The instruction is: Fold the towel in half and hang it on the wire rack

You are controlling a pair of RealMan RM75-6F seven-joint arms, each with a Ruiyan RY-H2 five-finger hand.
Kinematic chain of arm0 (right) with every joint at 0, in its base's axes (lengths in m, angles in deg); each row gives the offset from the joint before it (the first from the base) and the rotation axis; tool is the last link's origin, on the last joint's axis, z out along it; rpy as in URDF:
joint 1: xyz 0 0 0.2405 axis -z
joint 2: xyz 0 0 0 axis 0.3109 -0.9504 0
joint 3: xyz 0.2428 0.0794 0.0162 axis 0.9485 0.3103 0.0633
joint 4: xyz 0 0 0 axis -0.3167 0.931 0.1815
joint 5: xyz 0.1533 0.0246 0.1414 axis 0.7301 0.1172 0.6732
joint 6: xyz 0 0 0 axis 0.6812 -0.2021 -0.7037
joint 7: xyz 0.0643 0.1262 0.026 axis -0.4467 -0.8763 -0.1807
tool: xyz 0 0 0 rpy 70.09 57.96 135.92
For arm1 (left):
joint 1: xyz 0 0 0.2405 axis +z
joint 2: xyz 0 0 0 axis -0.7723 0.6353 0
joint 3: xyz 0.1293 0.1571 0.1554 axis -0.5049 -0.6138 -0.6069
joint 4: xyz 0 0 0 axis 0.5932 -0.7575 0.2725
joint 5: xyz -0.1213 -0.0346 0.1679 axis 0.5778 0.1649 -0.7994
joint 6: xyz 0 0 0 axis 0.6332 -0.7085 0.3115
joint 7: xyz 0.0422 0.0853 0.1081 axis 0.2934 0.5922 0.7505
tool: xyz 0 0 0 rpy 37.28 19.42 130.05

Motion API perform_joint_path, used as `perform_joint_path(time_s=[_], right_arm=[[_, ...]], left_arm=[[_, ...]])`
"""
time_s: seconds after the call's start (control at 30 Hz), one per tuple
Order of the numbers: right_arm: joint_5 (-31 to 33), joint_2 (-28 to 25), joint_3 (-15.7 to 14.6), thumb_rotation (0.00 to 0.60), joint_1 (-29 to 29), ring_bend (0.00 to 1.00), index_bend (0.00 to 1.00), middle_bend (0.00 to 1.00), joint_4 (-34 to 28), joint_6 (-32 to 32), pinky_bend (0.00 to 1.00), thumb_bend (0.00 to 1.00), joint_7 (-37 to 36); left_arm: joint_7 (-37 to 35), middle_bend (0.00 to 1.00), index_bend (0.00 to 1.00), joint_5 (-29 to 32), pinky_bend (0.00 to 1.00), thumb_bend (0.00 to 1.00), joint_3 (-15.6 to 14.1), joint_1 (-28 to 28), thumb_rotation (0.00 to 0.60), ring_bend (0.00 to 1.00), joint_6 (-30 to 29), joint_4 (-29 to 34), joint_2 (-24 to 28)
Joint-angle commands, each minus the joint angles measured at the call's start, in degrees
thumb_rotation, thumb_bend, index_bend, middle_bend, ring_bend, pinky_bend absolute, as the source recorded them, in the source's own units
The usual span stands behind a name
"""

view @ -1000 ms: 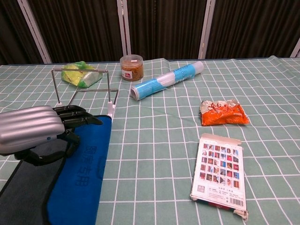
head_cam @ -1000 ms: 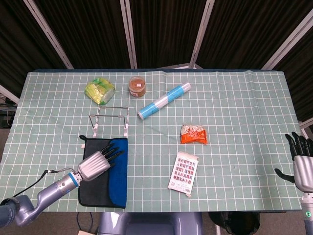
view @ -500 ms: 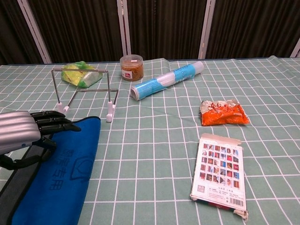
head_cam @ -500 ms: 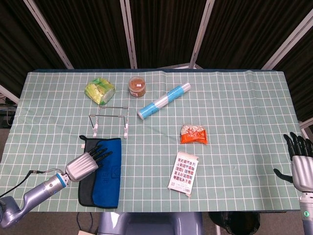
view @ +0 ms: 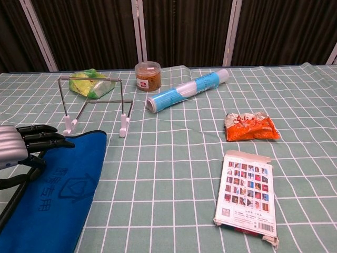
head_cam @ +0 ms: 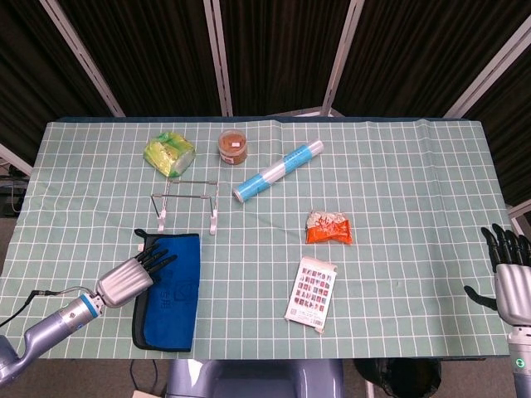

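Since a second ago the left hand [head_cam: 124,280] has drawn back toward the bench's left edge, and the towel [head_cam: 172,288] has gone with it: the blue side, then a narrow strip on the right over a wide dark panel, now covers nearly all of it, with only a thin dark margin showing along the left edge. The hand's fingers [view: 45,138] lie straight and close together over the towel's upper left corner; whether they pinch the cloth cannot be told. In the chest view the same hand [view: 21,147] shows at the far left with the towel [view: 55,195] spread flat beneath and beside it.

The towel lies on the checked bench [head_cam: 398,182] just in front of the wire rack [head_cam: 187,201], apart from it. The rack [view: 95,103] stands upright and bare.

The right hand [head_cam: 512,278] hangs at the bench's right edge as before, fingers spread, holding nothing.

A jar [head_cam: 233,146] with a brown fill stands behind the rack, lid on. Beside it lie a green bag [head_cam: 169,153] and a blue roll [head_cam: 278,170]. Further right are an orange packet [head_cam: 328,227] and a flat card box [head_cam: 312,293] with its end flaps open.
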State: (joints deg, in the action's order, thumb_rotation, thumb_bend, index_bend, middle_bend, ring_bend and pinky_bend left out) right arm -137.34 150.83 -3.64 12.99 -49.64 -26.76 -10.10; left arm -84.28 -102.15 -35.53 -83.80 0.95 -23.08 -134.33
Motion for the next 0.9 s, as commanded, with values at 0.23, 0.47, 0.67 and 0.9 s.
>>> perform_joint_path(time_s=[0.23, 0.47, 0.67, 0.9], right_arm=[[-0.08, -0.01, -0.02, 0.600, 0.04, 0.00, 0.00, 0.00, -0.16, -0.11, 0.00, 0.00, 0.13], [-0.02, -0.06, 0.09, 0.600, 0.10, 0.00, 0.00, 0.00, -0.06, -0.24, 0.00, 0.00, -0.16], [-0.22, -0.08, 0.02, 0.600, 0.10, 0.00, 0.00, 0.00, -0.19, -0.34, 0.00, 0.00, -0.05], [-0.38, -0.11, -0.06, 0.600, 0.16, 0.00, 0.00, 0.00, -0.39, -0.49, 0.00, 0.00, 0.13]], left_arm=[[-0.94, 0.00, 0.75, -0.31, 0.00, 0.57, 0.08, 0.70, 0.600, 0.00, -0.12, -1.78, -0.25], [-1.90, 0.00, 0.75, -0.45, 0.00, 0.57, -0.14, 1.47, 0.600, 0.00, -0.23, -3.33, -0.47], [-2.55, 0.00, 0.75, -0.52, 0.00, 0.57, -0.11, 2.00, 0.600, 0.00, -0.50, -4.24, -0.74], [-2.86, 0.00, 0.30, -0.61, 0.00, 0.47, -0.16, 2.37, 0.600, 0.00, -0.48, -4.80, -0.89]])
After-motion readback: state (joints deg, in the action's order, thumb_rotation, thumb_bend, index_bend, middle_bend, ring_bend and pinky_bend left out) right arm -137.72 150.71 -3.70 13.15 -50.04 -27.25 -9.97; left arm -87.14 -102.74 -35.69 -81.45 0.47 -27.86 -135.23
